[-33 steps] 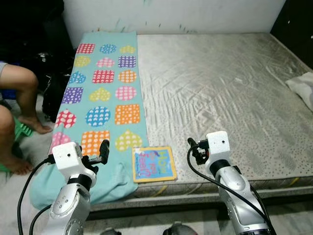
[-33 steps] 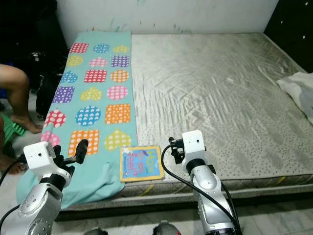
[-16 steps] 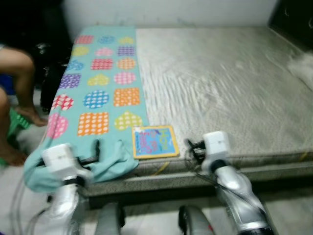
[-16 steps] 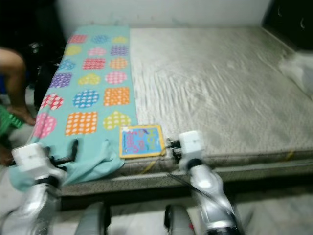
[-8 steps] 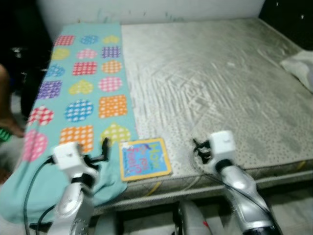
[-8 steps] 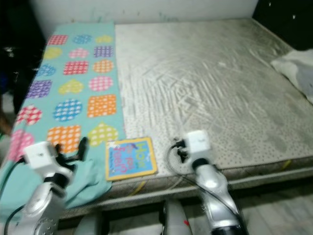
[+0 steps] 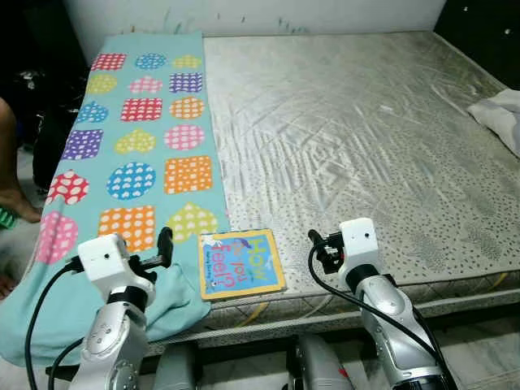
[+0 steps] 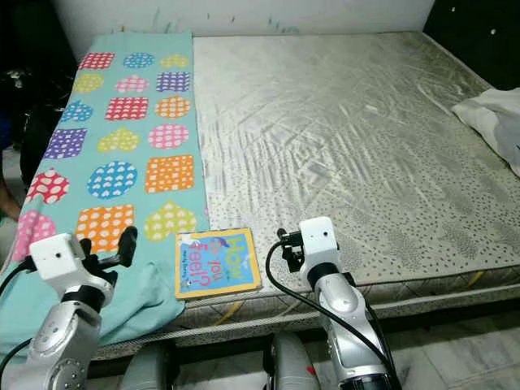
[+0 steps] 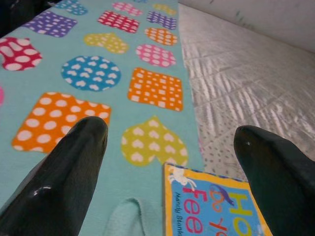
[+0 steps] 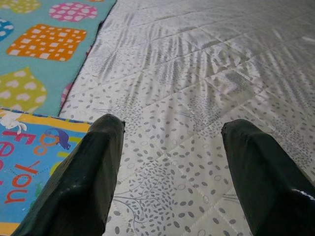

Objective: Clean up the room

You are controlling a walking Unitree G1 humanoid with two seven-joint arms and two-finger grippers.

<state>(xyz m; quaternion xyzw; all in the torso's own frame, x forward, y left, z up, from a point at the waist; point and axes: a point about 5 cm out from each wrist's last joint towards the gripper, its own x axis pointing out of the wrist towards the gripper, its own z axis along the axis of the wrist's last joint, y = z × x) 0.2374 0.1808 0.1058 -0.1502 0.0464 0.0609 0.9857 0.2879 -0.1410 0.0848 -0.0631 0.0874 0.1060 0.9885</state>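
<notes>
A yellow-edged children's book (image 7: 240, 263) lies flat at the mattress's near edge, beside a teal blanket (image 7: 138, 154) printed with dotted shapes. My left gripper (image 7: 166, 244) hovers open over the blanket's crumpled near corner, just left of the book (image 9: 216, 211). My right gripper (image 7: 319, 248) is open too, held over bare mattress (image 7: 366, 138) right of the book (image 10: 29, 167). Nothing is between either pair of fingers (image 9: 64, 182).
A white cloth (image 7: 500, 114) lies at the mattress's right edge. A person's foot (image 7: 12, 203) rests on the floor to the left, next to dark bags. A white wall runs along the head of the bed, and the floor is just below the near edge.
The view has shifted and sharpened, so the camera moved. The book now sits between my two grippers. Both grippers stay open and empty.
</notes>
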